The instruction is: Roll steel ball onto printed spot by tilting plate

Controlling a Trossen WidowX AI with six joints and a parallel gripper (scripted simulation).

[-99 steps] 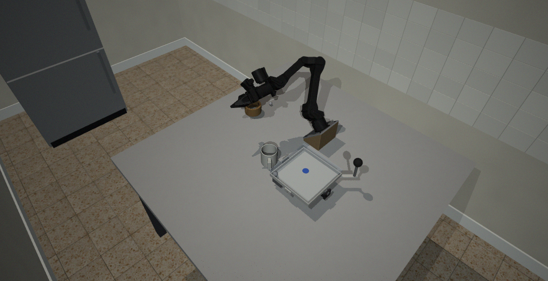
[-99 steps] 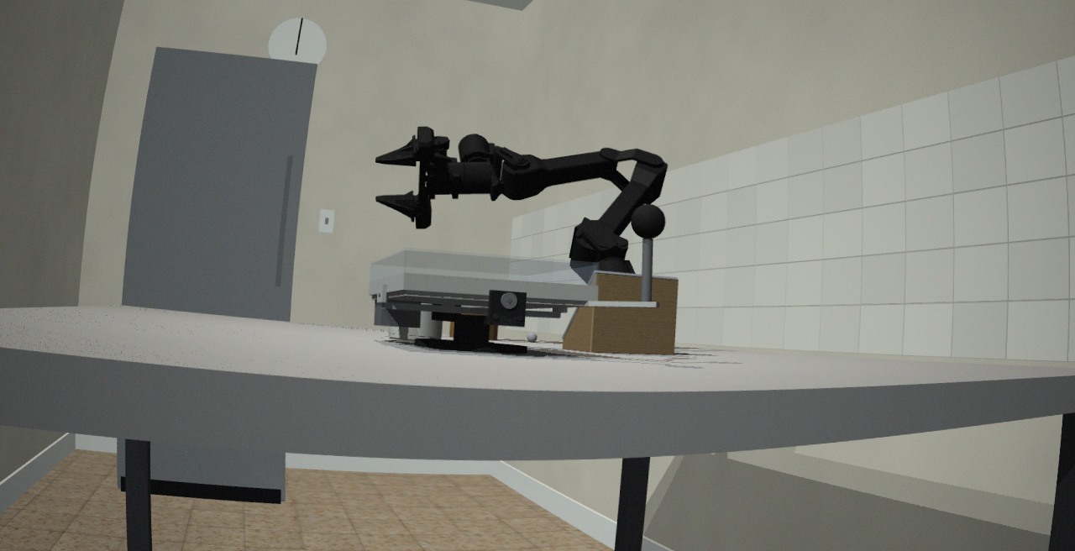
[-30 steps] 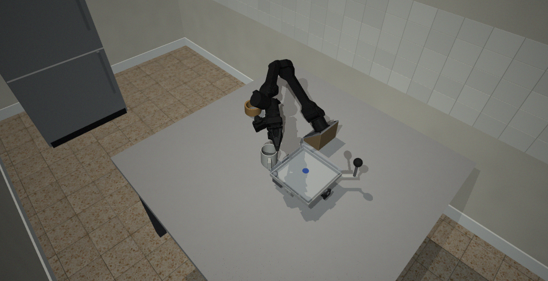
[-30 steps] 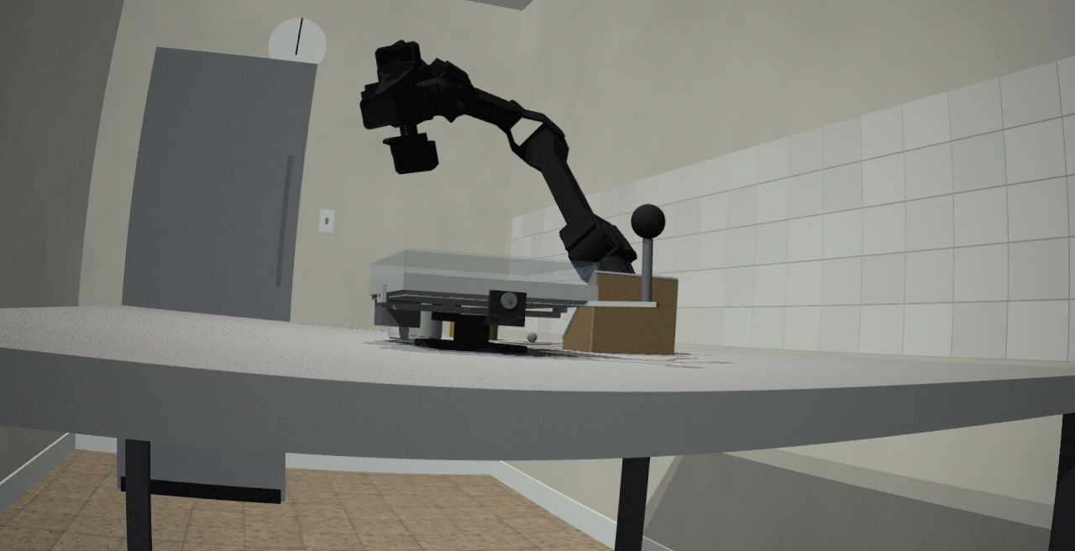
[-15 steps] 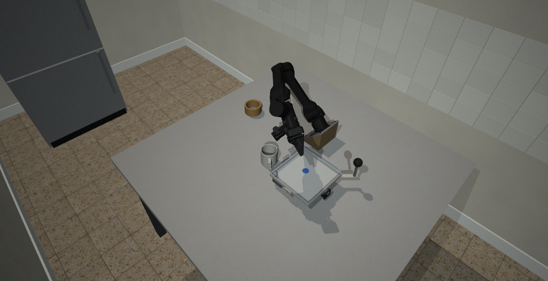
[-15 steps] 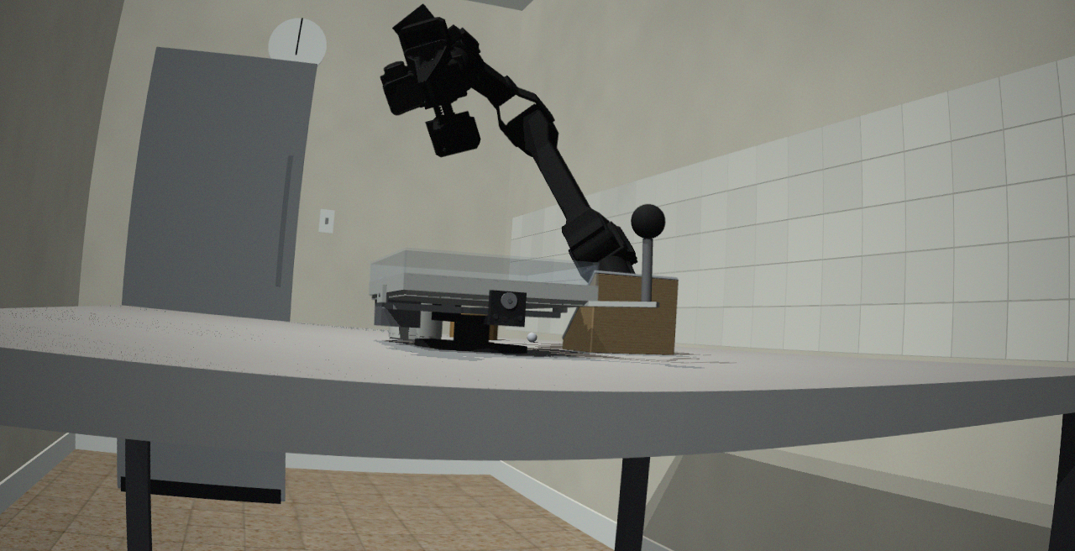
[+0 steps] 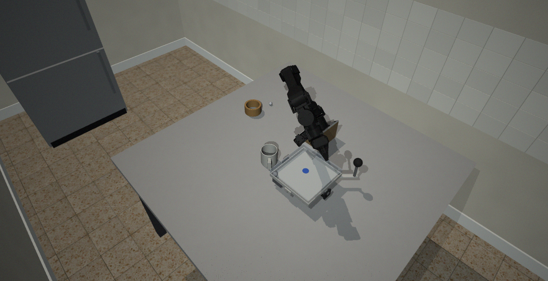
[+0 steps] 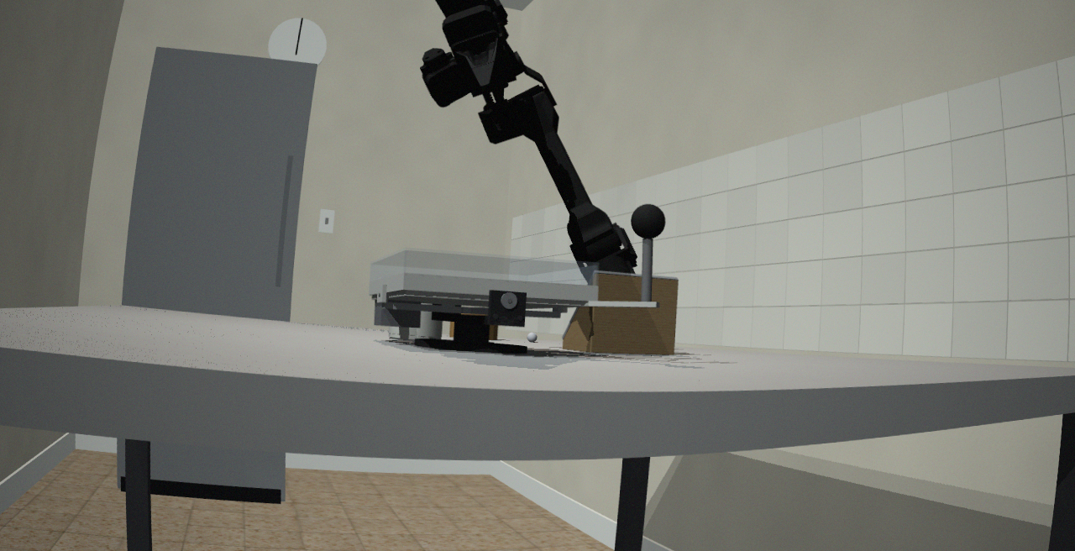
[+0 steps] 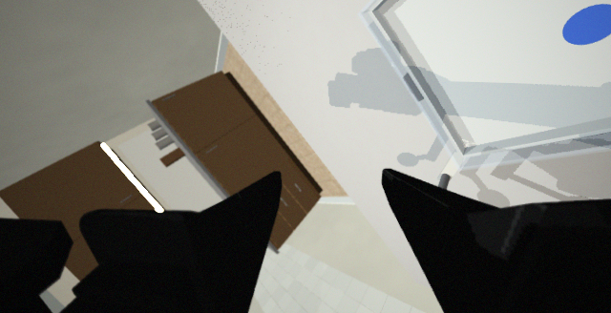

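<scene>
While the plate [image 7: 291,185] with the clear lid sits flat on its little stand on the tabletop [image 7: 214,210], the real job looks like it has hardly begun. The blue spot [image 7: 305,170] is printed in the middle of the plate, and no ball is on it. A small grey ball [image 7: 274,173] seems to rest in the plate's corner nearest the mug [image 7: 269,154], far from the spot, though it is tiny and hard to be sure of. The black arm is raised high, and the hand [image 7: 326,156] hangs well above the plate with its two fingers pointing down. The fingers are spread fairly wide, with nothing held between them. A stick with a black knob [image 7: 357,162] stands beside the plate, a bit away from the hand, and I think that is what tips the plate; the hand is not touching it. The mug stands very close to the plate's side, and I cannot tell if they touch. If they do, it would have to be moved off. A brown ring [image 7: 252,108] and a little white ball [image 7: 270,103] lie well apart from the plate. So what is left is the tipping, the rolling to the spot, and setting the plate flat again.
</scene>
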